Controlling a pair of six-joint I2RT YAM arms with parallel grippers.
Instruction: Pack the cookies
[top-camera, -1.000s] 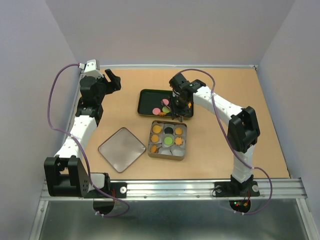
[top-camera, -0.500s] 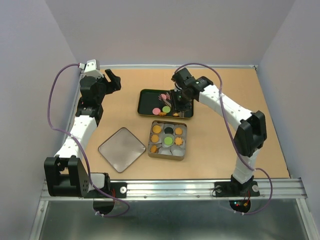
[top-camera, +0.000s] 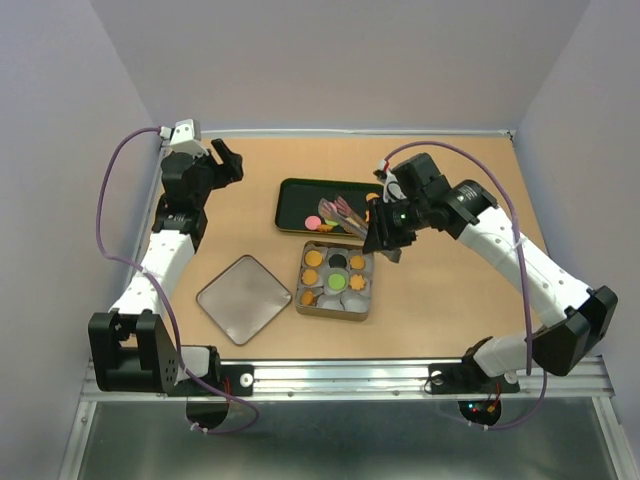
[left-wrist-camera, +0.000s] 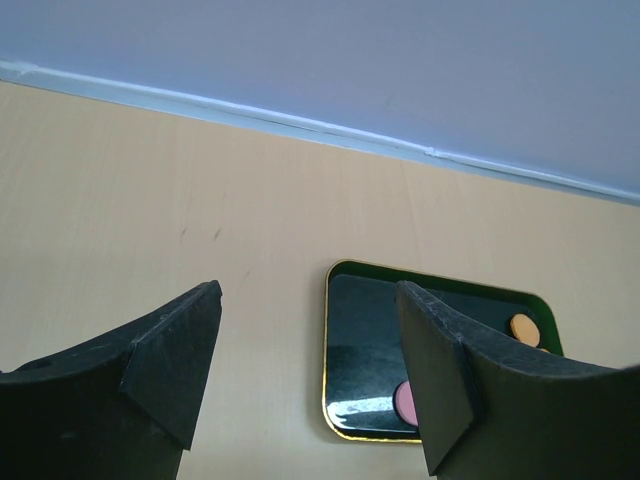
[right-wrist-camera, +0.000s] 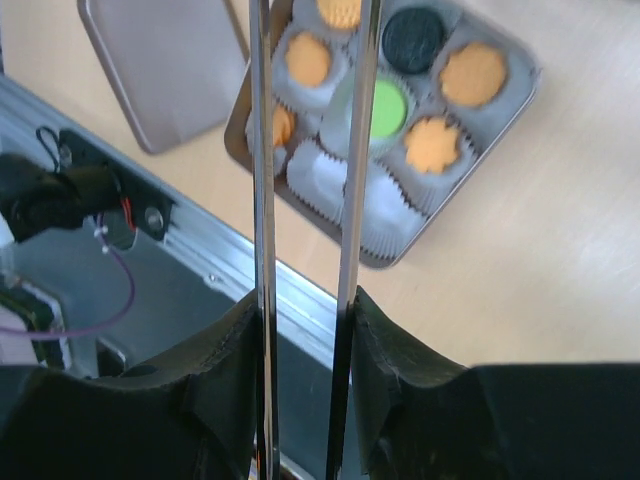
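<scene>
Clamping tongs (right-wrist-camera: 262, 150) in right gripper (top-camera: 385, 238). Leave left gripper (left-wrist-camera: 308, 300) as is: splayed, empty. Find cookies (top-camera: 338, 283) mostly in tin (top-camera: 303, 305) cups, a few on black tray (top-camera: 290, 195). Hold squeeze steady, centre over an empty cup (right-wrist-camera: 325, 175), lower before releasing.

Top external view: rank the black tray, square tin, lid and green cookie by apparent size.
1. Black tray, narrowly, though partly hidden.
2. Square tin and lid: too alike to rank.
3. Green cookie, by far smallest.
</scene>
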